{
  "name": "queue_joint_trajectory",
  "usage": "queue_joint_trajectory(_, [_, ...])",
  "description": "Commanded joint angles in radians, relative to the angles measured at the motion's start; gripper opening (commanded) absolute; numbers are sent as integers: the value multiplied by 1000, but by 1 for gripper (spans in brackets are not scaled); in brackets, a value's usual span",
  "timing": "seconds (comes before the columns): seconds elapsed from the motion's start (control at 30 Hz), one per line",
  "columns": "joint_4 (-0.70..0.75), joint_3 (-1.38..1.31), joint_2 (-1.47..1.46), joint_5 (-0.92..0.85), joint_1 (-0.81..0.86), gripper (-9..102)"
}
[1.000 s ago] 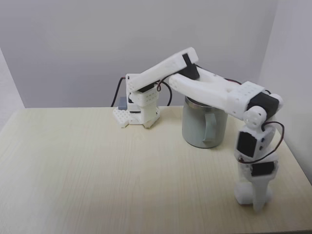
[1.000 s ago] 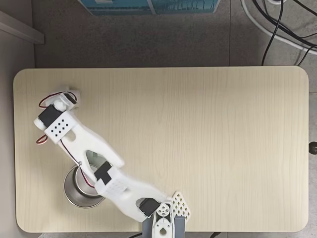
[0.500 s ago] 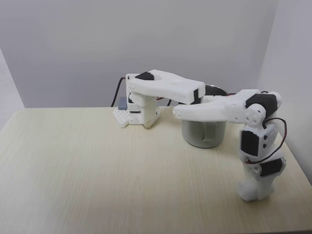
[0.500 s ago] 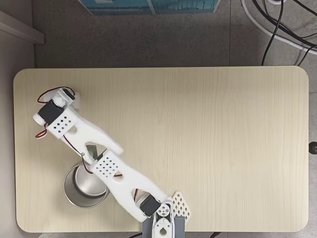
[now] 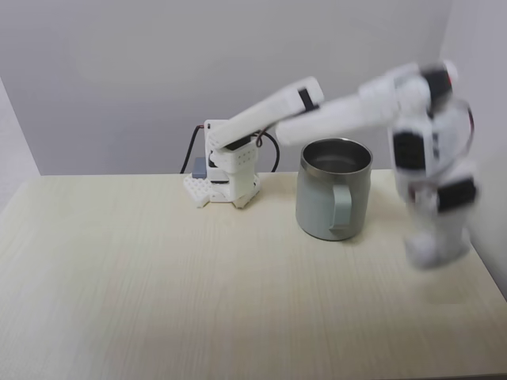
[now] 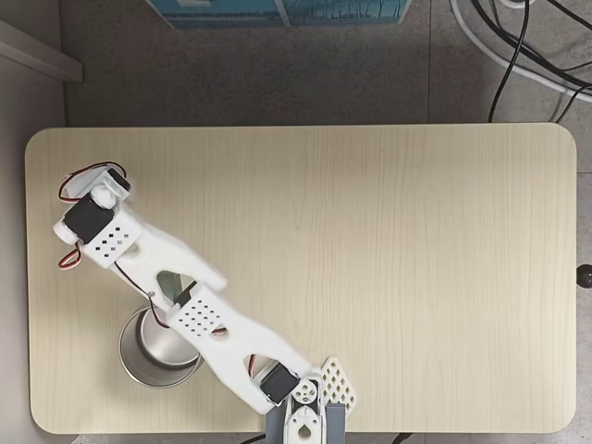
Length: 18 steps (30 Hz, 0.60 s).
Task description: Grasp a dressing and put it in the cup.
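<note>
The cup [image 5: 333,194], a pale mint-green mug with a steel rim, stands upright on the wooden table [image 5: 158,277], handle toward the camera. From above, its shiny inside [image 6: 148,356] shows near the table's lower left, partly under the white arm. My gripper [image 5: 432,249] hangs in the air to the right of the cup, pointing down and blurred by motion. A rounded white lump at its tip looks like the dressing [image 5: 428,252], with the fingers shut on it. In the view from above, the wrist [image 6: 92,222] covers the gripper.
The arm's base [image 5: 226,170] stands behind and left of the cup. The table's right edge [image 5: 487,269] runs close to the gripper. Cables [image 6: 518,46] and a blue box [image 6: 277,9] lie on the floor beyond the far edge.
The gripper has risen from the tabletop to about the cup's height, and the upper arm swung back up. The spot where it stood is bare. The cup has not moved.
</note>
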Motion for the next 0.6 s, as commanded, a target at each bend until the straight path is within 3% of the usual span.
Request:
queue_joint_trajectory(0.0, [40, -97, -232, -32, -12, 0])
queue_joint_trajectory(0.57, [34, -876, -1048, -439, -242, 0])
